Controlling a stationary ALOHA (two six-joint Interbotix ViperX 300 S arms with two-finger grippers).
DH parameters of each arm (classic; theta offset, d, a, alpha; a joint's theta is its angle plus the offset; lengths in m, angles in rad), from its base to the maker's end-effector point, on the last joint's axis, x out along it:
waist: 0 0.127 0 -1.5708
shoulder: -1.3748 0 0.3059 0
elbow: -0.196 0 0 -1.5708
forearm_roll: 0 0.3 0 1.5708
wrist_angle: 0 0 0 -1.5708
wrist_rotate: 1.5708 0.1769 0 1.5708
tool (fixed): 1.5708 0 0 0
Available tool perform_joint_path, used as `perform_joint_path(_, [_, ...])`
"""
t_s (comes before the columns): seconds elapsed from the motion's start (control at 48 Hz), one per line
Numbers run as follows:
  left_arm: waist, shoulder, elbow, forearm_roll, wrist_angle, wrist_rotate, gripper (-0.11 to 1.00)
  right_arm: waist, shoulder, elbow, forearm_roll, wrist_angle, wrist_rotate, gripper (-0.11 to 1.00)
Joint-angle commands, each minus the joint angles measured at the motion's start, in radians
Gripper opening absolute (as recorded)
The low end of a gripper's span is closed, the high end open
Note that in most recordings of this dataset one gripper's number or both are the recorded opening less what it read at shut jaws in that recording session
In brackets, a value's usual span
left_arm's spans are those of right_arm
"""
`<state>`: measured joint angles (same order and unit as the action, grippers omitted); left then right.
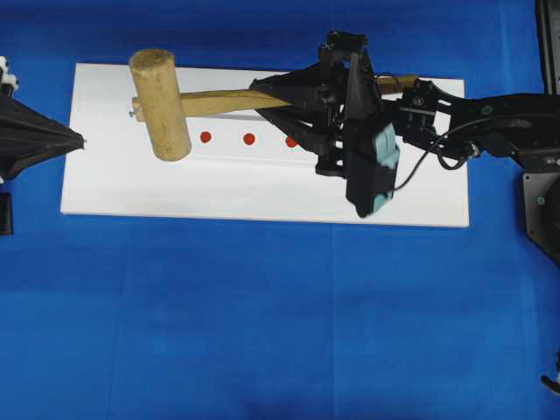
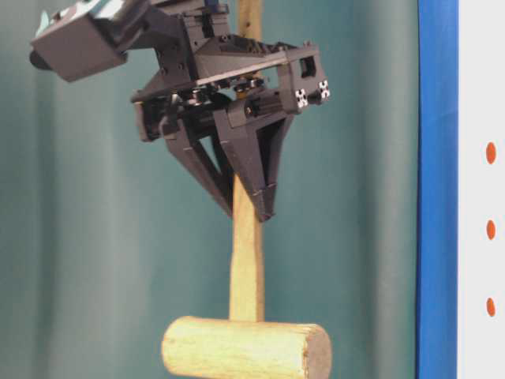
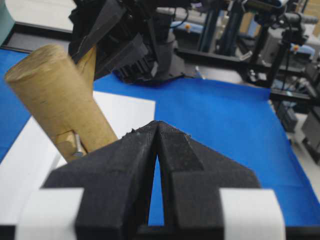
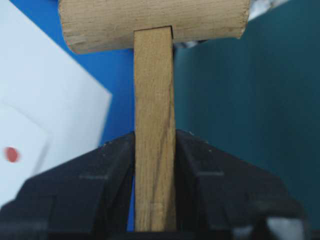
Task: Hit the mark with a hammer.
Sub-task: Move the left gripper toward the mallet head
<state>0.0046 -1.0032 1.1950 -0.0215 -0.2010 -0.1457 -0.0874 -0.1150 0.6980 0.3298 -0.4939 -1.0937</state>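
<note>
**Hammer held above the dotted board**

The right tool (image 1: 289, 109) pinches the hammer (image 1: 162, 103) by its handle, one black finger (image 4: 100, 170) pressed to each flat side of the squared wood. In the overhead view the handle runs from the tool, at about 3 o'clock, toward the thick cylindrical head at 9 o'clock. The head lies crosswise to the handle, over the upper left part of the white board (image 1: 262, 188). Whether the head touches the board cannot be told from above; the left wrist view shows it tilted, with its lower end well above the white sheet.

Three red dots (image 1: 248, 138) sit in a row on the board, just at 3 o'clock of the head's lower end. The third dot is partly hidden under the right tool.

The left tool (image 1: 77, 140) hovers at the board's left edge, at 9 o'clock of the hammer head and apart from it. Its fingers (image 3: 125, 170) are pressed together and hold nothing.

The board lies on a blue surface (image 1: 262, 332). No container is in view.
</note>
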Motion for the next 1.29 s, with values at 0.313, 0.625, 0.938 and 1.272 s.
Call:
perform_joint_path(0.313, [0.057,-0.002,-0.006,-0.002,-0.005,-0.089,0.00,0.017,-0.006,-0.011,0.006,-0.032,-0.064,0.10])
perform_joint_path(0.625, [0.081,0.015,-0.002,-0.002,-0.006,-0.144,0.31,0.021,-0.006,-0.011,0.006,-0.038,-0.064,0.10])
perform_joint_path(0.938, [0.129,0.057,-0.002,0.000,-0.040,-0.167,0.94,0.023,-0.006,-0.012,0.006,-0.055,-0.064,0.10])
perform_joint_path(1.272, [0.152,0.249,-0.038,-0.002,-0.225,-0.169,0.94,0.025,-0.006,-0.014,0.008,-0.055,-0.064,0.10])
